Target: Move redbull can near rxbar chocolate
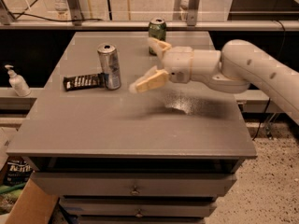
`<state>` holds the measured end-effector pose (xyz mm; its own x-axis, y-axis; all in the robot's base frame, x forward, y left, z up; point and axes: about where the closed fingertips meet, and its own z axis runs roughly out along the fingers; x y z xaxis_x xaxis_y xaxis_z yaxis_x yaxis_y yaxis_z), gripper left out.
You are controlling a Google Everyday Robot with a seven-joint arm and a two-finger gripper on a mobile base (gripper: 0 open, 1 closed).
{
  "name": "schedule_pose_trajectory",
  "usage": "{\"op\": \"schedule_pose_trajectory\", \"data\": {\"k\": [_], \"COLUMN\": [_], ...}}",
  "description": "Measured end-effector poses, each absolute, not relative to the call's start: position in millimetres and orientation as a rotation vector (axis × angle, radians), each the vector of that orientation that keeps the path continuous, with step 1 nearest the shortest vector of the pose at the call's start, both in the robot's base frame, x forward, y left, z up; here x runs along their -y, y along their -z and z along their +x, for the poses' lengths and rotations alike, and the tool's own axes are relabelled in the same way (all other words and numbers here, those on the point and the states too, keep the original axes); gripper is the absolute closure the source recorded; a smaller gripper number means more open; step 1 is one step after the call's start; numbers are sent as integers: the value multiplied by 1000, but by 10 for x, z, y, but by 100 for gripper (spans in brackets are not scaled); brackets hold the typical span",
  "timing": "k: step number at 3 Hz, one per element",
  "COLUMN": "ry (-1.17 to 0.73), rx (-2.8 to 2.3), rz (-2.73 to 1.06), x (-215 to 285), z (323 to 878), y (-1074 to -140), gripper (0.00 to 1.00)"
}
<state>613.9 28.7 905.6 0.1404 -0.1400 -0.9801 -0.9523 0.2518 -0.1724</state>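
The redbull can stands upright on the grey table, at the left of its middle. The rxbar chocolate lies flat right beside the can's left side, its right end touching or nearly touching the can's base. My gripper hangs above the table to the right of the can, a short gap away from it. Its two cream fingers are spread wide apart and hold nothing.
A green can stands at the table's back edge, behind the gripper. A white pump bottle sits on a ledge to the left of the table. Drawers run below the table's front edge. A cardboard box is at the lower left.
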Motion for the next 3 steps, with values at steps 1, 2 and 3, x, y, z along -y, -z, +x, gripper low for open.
{"op": "schedule_pose_trajectory", "data": {"k": [1, 2, 3], "ry": [-760, -676, -657], "rx": [-1296, -1330, -1340], "rz": [-1126, -1077, -1061], "x": [417, 1013, 1157], "z": [5913, 5650, 5608], "y": [-9168, -9211, -9215], "gripper": [0, 0, 0]}}
